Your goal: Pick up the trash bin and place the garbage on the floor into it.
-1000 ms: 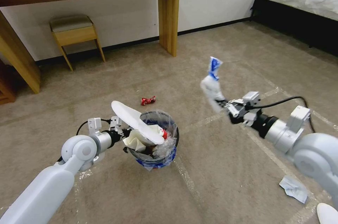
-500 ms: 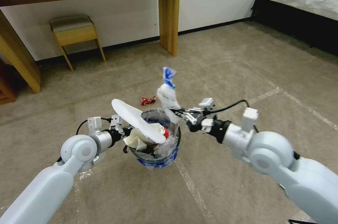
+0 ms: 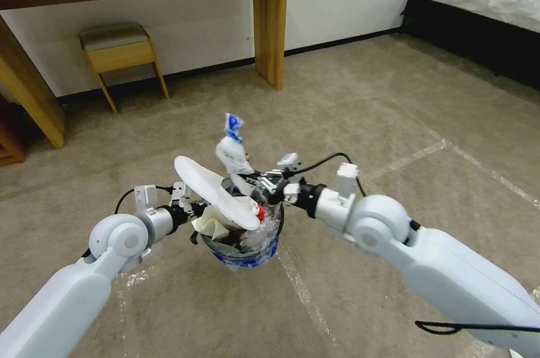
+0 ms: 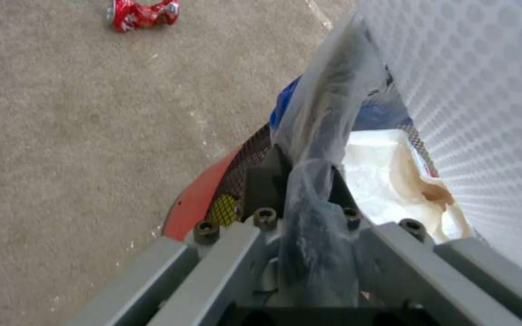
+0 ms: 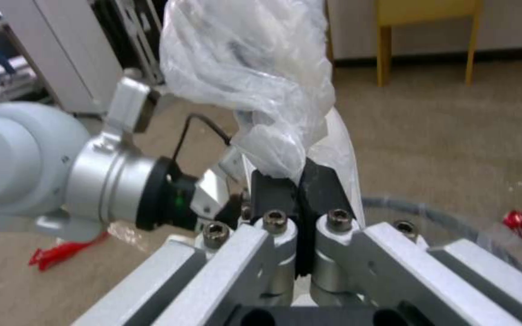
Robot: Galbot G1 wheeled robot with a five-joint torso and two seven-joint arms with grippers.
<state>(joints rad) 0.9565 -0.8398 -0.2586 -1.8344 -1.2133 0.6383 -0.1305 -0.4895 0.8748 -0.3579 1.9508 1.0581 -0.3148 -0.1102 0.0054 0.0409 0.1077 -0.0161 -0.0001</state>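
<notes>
Crinkly plastic wad (image 3: pixel 232 151) sticks up from the right gripper (image 3: pixel 251 179) right above the trash bin (image 3: pixel 247 245) – left gripper (image 4: pixel 303 181) pinches the rim, and the right wrist view shows jaws clamped on its tail.

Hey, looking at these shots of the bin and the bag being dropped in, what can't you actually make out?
- Lower contents of the trash bin: head view, covered by the white slipper sole and crumpled tissue.
- Bin's far rim: head view, hidden behind the right gripper and its crumpled plastic bag.
- Bin's base: left wrist view, cut off behind the left gripper.
- Print on the crushed red can: too small, cut by the edge.
</notes>
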